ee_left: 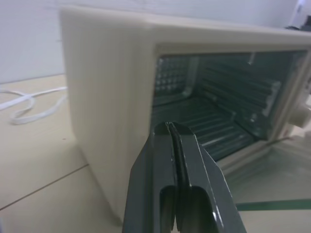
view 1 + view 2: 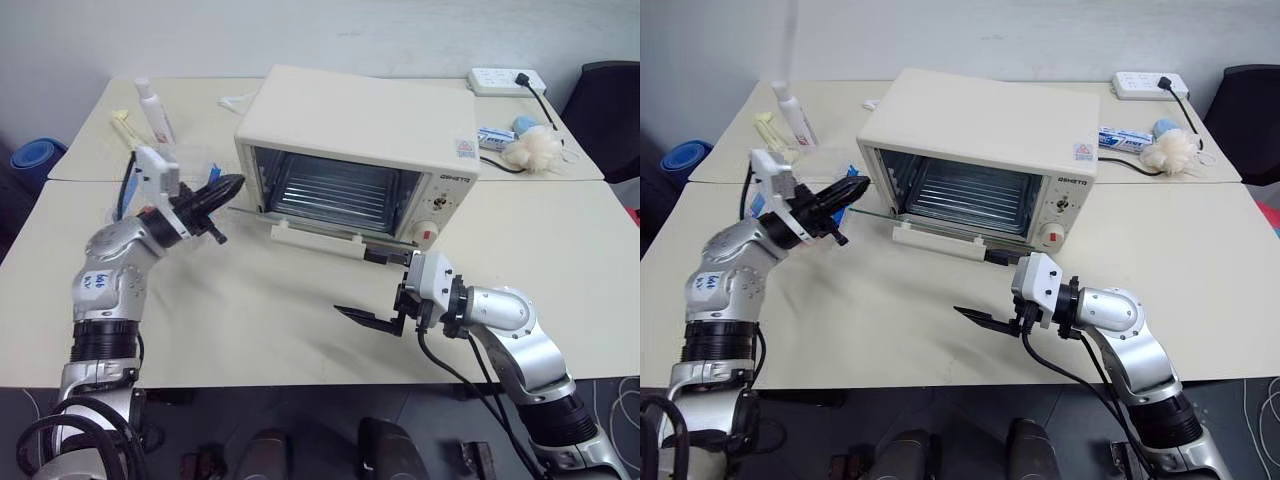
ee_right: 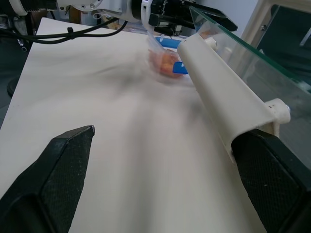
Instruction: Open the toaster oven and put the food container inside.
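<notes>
Tables (image 2: 300,320), cream, stood against a grey wall. Toaster oven (image 2: 360,140) sat upper centre, door partly open. Food container (image 3: 167,63) lay left of it. Left gripper (image 2: 228,186) was pinched closed and empty; right gripper (image 2: 372,320) gaped, empty.

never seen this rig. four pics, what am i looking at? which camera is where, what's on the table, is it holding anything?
It is a humanoid robot with two arms, each ending in two black fingers. The two wide pictures come from a stereo camera on its head, looking down over the arms. The other two come from cameras on its wrists, looking along the fingers.

On the table stands a cream toaster oven with its glass door only partly open and the wire rack showing. The food container, a clear box with blue clips and orange food inside, lies on the table beside the oven's left end.

The left gripper is shut and, as far as I can tell, empty, hovering near the oven's left front corner. The right gripper is open and empty, at the right end of the door's white handle.

Further back lie a power strip, a bottle and small clutter.
</notes>
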`<action>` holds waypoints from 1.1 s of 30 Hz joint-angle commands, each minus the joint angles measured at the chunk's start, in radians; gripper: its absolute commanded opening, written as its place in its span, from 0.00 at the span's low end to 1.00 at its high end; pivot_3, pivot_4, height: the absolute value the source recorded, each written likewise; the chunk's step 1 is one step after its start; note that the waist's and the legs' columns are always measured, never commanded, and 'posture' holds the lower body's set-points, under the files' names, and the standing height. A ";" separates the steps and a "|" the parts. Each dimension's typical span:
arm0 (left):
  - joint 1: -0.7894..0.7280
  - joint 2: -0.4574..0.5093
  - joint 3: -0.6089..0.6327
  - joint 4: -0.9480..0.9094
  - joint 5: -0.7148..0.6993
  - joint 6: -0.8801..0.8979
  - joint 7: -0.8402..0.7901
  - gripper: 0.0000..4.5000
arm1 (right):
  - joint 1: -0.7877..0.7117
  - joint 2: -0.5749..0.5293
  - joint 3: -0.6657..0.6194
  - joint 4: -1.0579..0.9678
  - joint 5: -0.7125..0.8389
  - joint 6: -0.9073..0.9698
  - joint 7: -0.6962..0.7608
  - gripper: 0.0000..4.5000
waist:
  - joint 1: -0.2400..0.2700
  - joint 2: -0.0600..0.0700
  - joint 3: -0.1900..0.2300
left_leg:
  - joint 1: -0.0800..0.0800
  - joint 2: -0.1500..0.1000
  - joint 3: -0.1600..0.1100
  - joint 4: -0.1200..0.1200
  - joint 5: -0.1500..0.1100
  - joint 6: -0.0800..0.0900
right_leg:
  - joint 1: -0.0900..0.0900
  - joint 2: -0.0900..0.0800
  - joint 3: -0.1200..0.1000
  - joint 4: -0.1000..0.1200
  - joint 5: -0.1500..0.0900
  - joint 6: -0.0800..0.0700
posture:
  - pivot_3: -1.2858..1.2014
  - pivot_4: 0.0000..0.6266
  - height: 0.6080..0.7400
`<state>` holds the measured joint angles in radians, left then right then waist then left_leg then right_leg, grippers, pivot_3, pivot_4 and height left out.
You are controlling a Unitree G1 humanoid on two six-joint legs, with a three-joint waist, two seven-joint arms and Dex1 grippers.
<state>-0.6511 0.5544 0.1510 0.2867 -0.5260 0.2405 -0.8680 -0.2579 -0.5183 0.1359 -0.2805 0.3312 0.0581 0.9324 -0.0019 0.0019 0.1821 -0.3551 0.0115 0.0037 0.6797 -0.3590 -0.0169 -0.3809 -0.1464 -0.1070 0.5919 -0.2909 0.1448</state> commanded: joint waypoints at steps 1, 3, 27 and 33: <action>-0.010 0.013 -0.006 -0.012 -0.001 -0.012 -0.088 0.00 | 0.073 -0.018 -0.064 -0.060 -0.001 -0.055 -0.023 1.00 | 0.001 0.000 0.000 | 0.000 0.000 0.000 0.000 0.000 0.000 | 0.000 0.000 0.000 0.000 0.000 0.000 | 0.52 0.24 1.00; -0.001 0.020 -0.014 -0.017 -0.002 0.003 -0.129 0.00 | 0.158 -0.024 -0.116 -0.080 0.003 -0.116 -0.029 1.00 | 0.005 0.000 0.000 | -0.001 0.000 0.000 0.001 0.000 0.001 | 0.000 0.000 0.000 0.000 0.000 0.000 | 0.52 0.24 1.00; 0.495 -0.014 0.162 -0.398 0.006 -0.007 0.062 0.13 | 0.216 -0.071 -0.294 -0.043 0.222 -0.116 0.038 1.00 | 0.016 0.000 0.000 | 0.002 0.001 0.003 0.002 -0.002 0.002 | 0.002 -0.001 0.004 0.001 0.001 0.001 | 0.52 0.24 1.00; 0.756 -0.077 0.477 -0.550 -0.088 0.027 0.274 0.50 | 0.140 -0.011 -0.230 -0.028 0.239 -0.133 0.071 1.00 | 0.002 0.000 0.000 | 0.003 0.002 0.003 0.002 -0.003 0.002 | 0.002 -0.001 0.004 0.000 0.001 0.001 | 0.52 0.24 1.00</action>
<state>0.0812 0.4828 0.5411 -0.2172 -0.5809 0.2689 -0.6517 -0.1086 -0.5359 -0.1032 -0.2867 0.5612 -0.0491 0.9915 0.0004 0.0020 0.1824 -0.3522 0.0139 0.0062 0.6821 -0.3624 -0.0153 -0.3784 -0.1470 -0.1034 0.5921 -0.2903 0.1454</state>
